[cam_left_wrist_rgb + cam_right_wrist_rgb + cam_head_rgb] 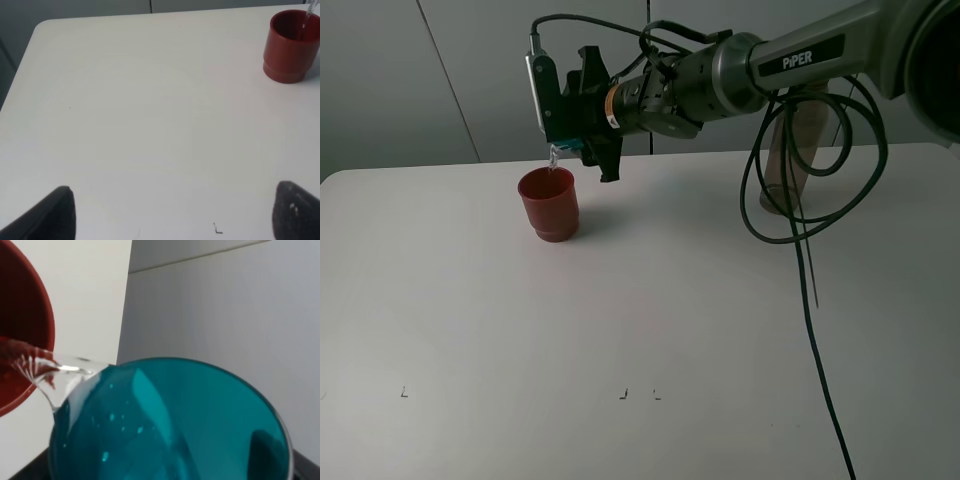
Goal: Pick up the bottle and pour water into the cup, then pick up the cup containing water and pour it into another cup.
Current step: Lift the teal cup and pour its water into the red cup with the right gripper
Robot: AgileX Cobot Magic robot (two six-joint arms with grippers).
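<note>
My right tool (572, 138) clamping teal tumbler (170, 420), holding it tipped above red-brown cup (549, 203). Thin water stream (553, 158) running off tumbler rim into red-brown cup. Red-brown cup standing upright on white worktop (670, 320). Smoky bottle (805, 130) standing well apart toward far edge, partly hidden behind my right arm's cables (815, 290). My left tool (177, 217) hovering over worktop, fingers (60, 215) spread apart, red-brown cup well ahead of it.
</note>
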